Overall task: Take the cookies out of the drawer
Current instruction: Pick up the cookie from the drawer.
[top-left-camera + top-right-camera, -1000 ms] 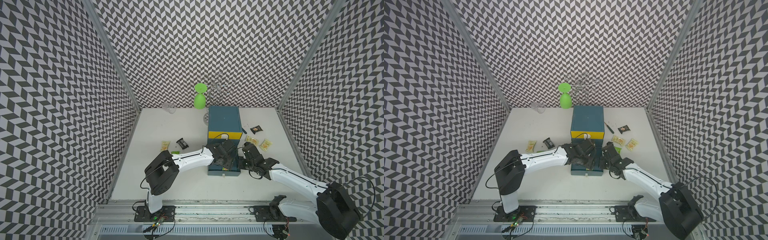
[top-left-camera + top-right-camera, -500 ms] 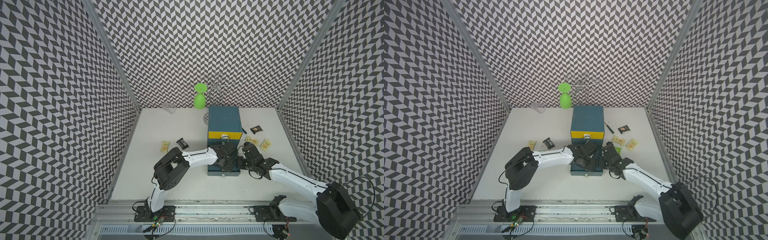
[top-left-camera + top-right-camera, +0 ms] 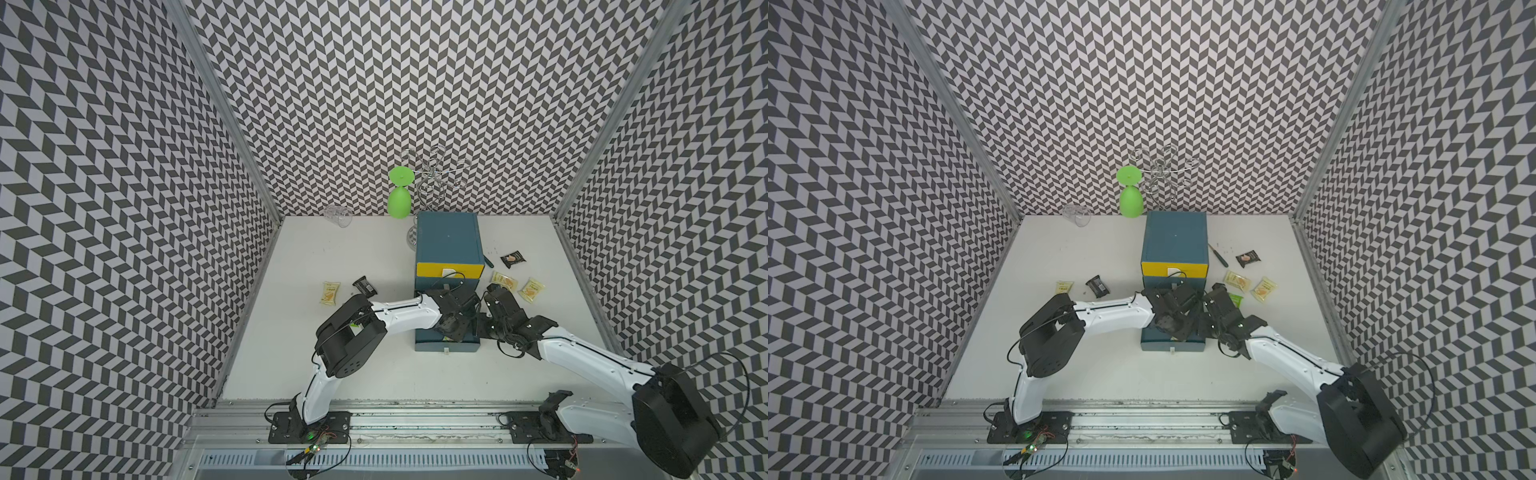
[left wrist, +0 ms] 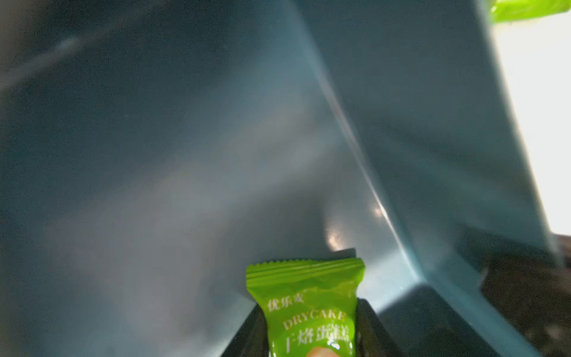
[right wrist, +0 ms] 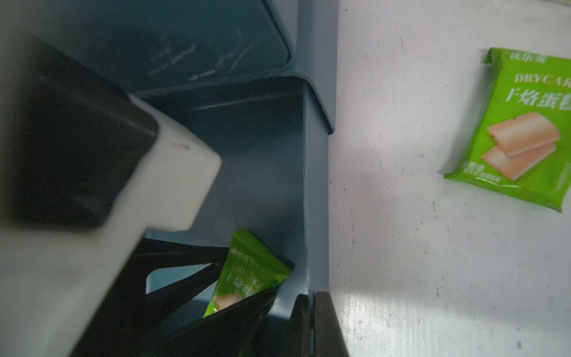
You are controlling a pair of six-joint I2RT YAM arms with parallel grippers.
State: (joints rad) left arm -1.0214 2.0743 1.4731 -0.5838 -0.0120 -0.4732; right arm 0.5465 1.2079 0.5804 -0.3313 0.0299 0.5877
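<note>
"DRYCAKE" over Chinese characters on the green drawer packet [image 4: 309, 312], "DRYCA", cut off, on the green tabletop packet [image 5: 519, 129]

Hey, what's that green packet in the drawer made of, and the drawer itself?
Green packet: probably thin plastic film, glossy; it has a serrated crimped end seal and shiny wrinkles.
Drawer: looks like smooth moulded plastic, blue-grey, semi-gloss; rounded inner corners and soft highlights suggest it, though painted metal is possible.
</note>
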